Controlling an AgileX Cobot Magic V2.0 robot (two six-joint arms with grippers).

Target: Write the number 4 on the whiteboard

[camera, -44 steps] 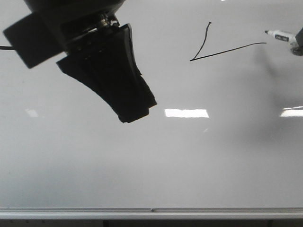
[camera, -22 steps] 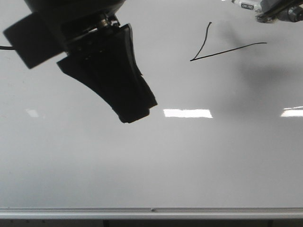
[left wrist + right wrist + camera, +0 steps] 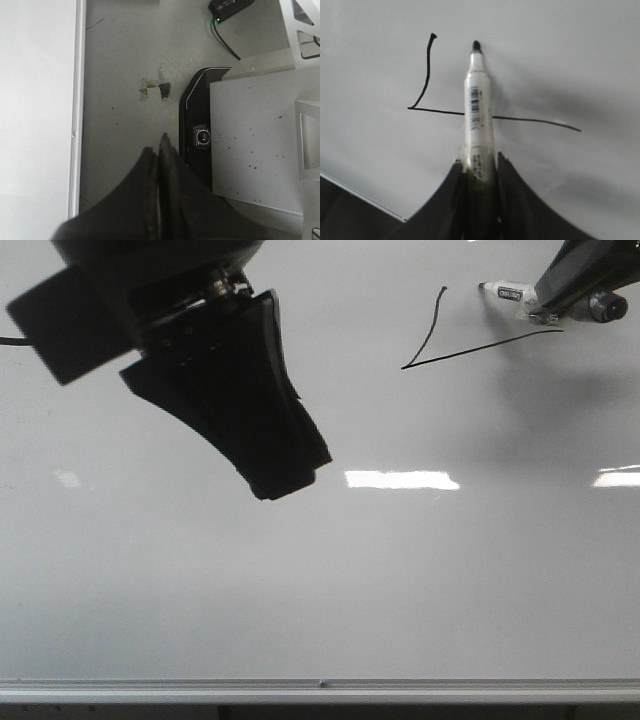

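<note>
The whiteboard [image 3: 400, 580] fills the front view. On it are two thin black lines of the number 4: a curved left stroke [image 3: 427, 335] and a slanted crossbar [image 3: 480, 347]. My right gripper [image 3: 545, 302] at the top right is shut on a white marker [image 3: 508, 290]. In the right wrist view the marker [image 3: 478, 110] crosses over the crossbar [image 3: 535, 120]. Its black tip [image 3: 476, 46] is level with the top of the left stroke [image 3: 426, 70], to one side of it. I cannot tell if the tip touches. My left gripper [image 3: 290, 478] is shut and empty, hanging at the upper left.
A thin silver rail [image 3: 320, 690] runs along the board's bottom edge. Bright rectangular light reflections [image 3: 400, 480] lie on the board. The left wrist view shows the board's edge [image 3: 77, 100], grey floor [image 3: 125, 60], a black device [image 3: 200, 140] and a grey speckled panel [image 3: 250, 135].
My right gripper with the marker left the crossbar's right end, rose to the top edge, then came down and left to above the crossbar's middle. The left arm has not moved.
</note>
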